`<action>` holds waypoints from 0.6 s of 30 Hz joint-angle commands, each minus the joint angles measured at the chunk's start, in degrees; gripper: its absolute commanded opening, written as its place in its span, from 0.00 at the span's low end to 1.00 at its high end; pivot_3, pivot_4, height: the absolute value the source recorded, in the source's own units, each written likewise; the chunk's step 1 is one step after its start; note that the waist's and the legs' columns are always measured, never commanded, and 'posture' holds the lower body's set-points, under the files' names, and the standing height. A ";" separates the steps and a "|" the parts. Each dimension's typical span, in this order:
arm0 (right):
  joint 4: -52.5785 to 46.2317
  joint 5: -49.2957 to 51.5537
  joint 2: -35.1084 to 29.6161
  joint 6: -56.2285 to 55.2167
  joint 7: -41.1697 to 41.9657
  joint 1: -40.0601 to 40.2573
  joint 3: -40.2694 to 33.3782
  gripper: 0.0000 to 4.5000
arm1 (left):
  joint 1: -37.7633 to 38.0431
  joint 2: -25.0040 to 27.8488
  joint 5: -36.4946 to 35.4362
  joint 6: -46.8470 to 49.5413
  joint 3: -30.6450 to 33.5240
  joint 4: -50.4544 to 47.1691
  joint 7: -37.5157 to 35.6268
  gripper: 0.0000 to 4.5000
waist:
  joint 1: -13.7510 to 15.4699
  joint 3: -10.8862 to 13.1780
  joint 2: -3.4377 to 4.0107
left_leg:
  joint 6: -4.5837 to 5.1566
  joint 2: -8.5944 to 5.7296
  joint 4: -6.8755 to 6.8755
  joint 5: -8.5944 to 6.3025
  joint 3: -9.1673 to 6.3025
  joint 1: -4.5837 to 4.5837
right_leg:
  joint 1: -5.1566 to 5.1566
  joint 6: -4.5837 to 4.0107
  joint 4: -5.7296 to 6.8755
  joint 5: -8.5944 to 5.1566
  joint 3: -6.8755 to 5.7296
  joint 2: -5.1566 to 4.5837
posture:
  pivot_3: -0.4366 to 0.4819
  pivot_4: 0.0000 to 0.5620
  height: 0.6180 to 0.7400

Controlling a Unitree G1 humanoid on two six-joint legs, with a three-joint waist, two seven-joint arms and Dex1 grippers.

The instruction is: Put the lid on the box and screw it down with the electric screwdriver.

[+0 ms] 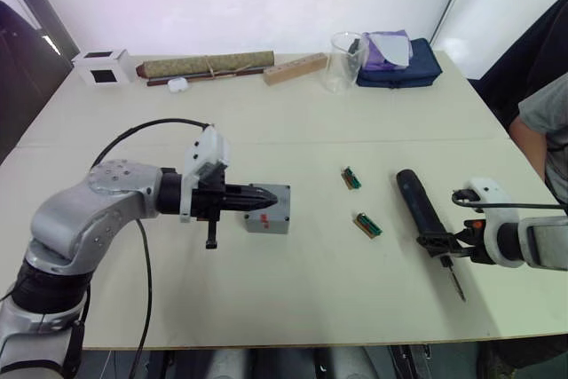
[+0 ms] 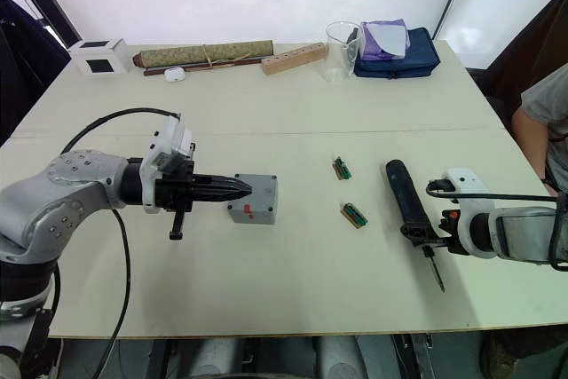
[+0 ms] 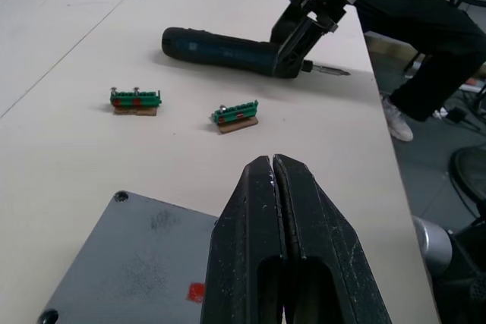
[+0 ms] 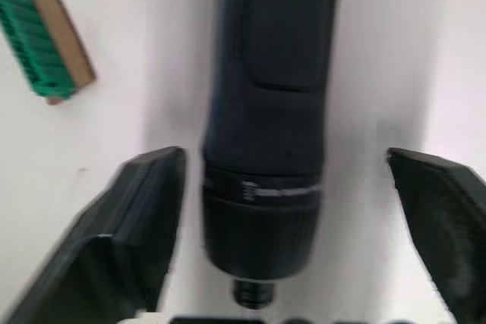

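Straddling electric screwdriver [image 4: 267, 149] (end effector [image 4: 292, 218] open)

The left arm is reaching across from the robot's left, forearm level, wrist straight. The left gripper [image 1: 266, 199] is pointing toward the right arm, its two black fingers [image 3: 258, 240] pressing flat together with no gap. The right arm is coming in low from the robot's right, wrist turned inward. The right gripper [image 2: 429, 235] is holding its fingers [image 4: 133, 218] spread wide apart, one on each side, touching nothing.
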 commanded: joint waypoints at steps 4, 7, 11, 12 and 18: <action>1.30 -7.25 -7.12 5.19 12.45 -10.26 10.53 0.99 | -0.08 0.15 -0.12 -1.63 0.98 -0.54 0.15 0.00 | -0.21 0.00 0.02 | 0.00 0.01 0.00 0.00 0.01 0.02 | -0.01 -0.01 0.00 0.00 0.00 0.00 | 0.48 0.27 1.00; 3.69 -11.37 -8.73 5.65 22.38 -18.74 21.47 0.99 | 0.63 -0.71 0.04 -1.88 0.39 -1.30 1.12 0.00 | -0.31 0.00 0.02 | 0.00 0.03 0.00 0.00 0.02 0.04 | 0.00 -0.01 -0.04 -0.01 0.00 0.02 | 0.48 0.27 1.00; 7.42 -17.71 -8.06 5.32 30.41 -24.93 29.41 0.99 | 1.82 -1.18 -0.52 -1.39 0.95 -2.56 2.90 0.00 | -0.10 0.01 0.01 | 0.04 0.03 -0.01 -0.03 0.00 0.02 | 0.00 -0.02 -0.07 -0.01 -0.02 0.03 | 0.48 0.27 1.00; 8.22 -19.27 -7.85 4.97 32.21 -26.13 31.23 0.99 | 2.32 -1.22 -0.62 -1.32 1.09 -3.03 3.41 0.00 | -0.07 0.01 0.01 | 0.04 0.03 -0.01 -0.03 0.01 0.01 | 0.00 -0.01 -0.08 -0.01 -0.01 0.03 | 0.48 0.27 1.00; 10.93 -29.13 -8.90 1.27 41.94 -28.93 41.04 0.99 | 4.63 -1.28 -1.91 -0.47 2.30 -5.93 6.36 0.00 | 0.01 0.00 0.00 | 0.04 0.02 0.01 -0.03 0.01 0.00 | 0.00 -0.01 -0.08 0.00 -0.01 0.00 | 0.48 0.27 1.00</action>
